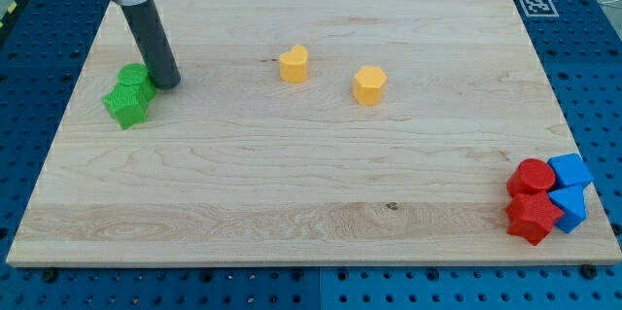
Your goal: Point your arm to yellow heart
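Observation:
The yellow heart block (293,63) sits on the wooden board near the view's top centre. A yellow hexagon block (369,85) lies a little to its right and lower. My tip (166,84) rests on the board at the view's upper left, well to the left of the yellow heart. The tip stands right beside the upper right edge of two green blocks: a green round-edged block (134,79) and a green star block (126,104) just below it.
At the view's bottom right corner of the board (292,184) sits a tight cluster: a red round block (532,177), a red star block (534,217), a blue cube (570,169) and a blue wedge-like block (570,205).

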